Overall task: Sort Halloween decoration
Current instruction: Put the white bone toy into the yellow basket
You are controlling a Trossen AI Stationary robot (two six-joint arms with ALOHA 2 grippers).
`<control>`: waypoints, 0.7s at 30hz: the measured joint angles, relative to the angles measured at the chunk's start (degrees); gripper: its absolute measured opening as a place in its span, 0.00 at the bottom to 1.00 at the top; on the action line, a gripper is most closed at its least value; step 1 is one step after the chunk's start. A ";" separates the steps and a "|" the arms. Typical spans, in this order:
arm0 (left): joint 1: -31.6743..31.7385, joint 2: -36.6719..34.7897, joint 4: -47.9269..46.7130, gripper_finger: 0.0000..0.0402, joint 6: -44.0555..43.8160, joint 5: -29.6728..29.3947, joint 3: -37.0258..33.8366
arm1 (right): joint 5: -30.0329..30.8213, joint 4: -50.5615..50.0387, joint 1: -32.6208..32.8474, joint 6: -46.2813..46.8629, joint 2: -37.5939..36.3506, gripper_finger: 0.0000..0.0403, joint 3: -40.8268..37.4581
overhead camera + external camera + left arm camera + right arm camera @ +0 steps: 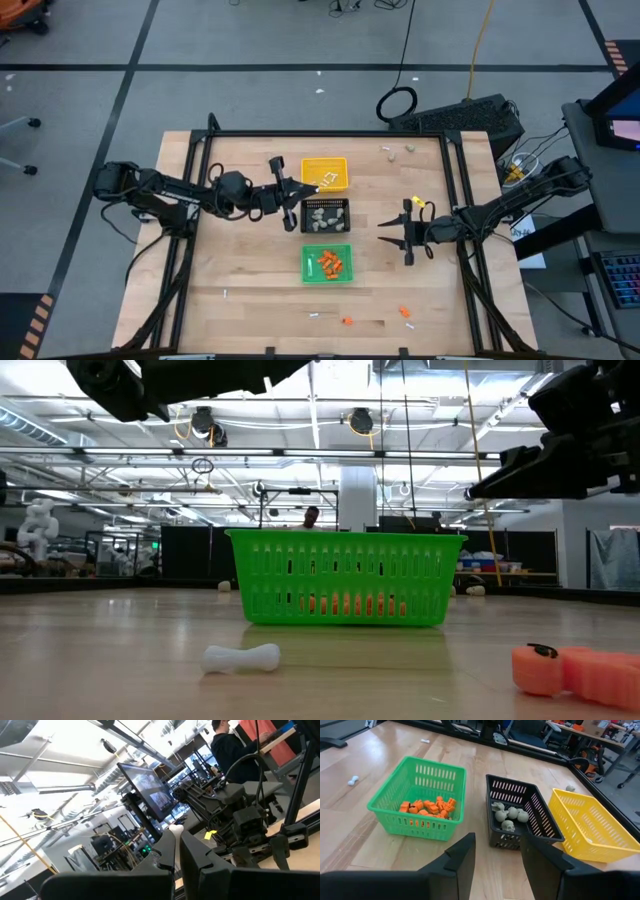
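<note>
My left gripper (303, 188) is raised beside the yellow tray's (325, 162) near left corner, shut on a thin white stick (312, 184). The black tray (343, 203) holds beige-grey lumps (509, 815). The green tray (312, 250) holds orange bits (427, 806). My right gripper (385, 232) stands open to the right of the black and green trays, pointing at them with nothing between its fingers (465, 857). Loose pieces lie on the table: beige lumps (410, 150) at the far side, white sticks (314, 314) and orange bits (346, 321) at the near side. My left gripper pinches the white stick between its two fingertips (167, 851). The stick's knobbed end (176, 827) pokes out past the tips. The fingers come from the table's left, about level and tipped slightly up. The stick is lifted clear of table and trays.
The three trays stand in a column at the table's middle, yellow farthest, green nearest. A white stick (240, 657) and an orange bit (575, 670) lie close to the near edge. A black frame rail (330, 133) runs round the tabletop. A person (230, 745) stands beyond the table.
</note>
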 joint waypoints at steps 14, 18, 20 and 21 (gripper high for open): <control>-0.02 0.04 0.44 0.02 -12.10 0.10 0.04 | -0.02 0.09 0.00 0.00 0.00 0.35 0.00; -0.02 0.04 0.39 0.02 -20.59 -1.90 0.04 | -0.02 0.09 0.02 0.00 0.00 0.35 0.00; -0.02 0.04 0.39 0.02 -24.31 -3.32 0.04 | -0.02 0.09 0.01 0.00 0.00 0.35 0.00; 0.00 0.04 0.39 0.02 -25.94 -3.97 0.04 | -0.02 0.09 0.01 0.00 0.00 0.35 0.00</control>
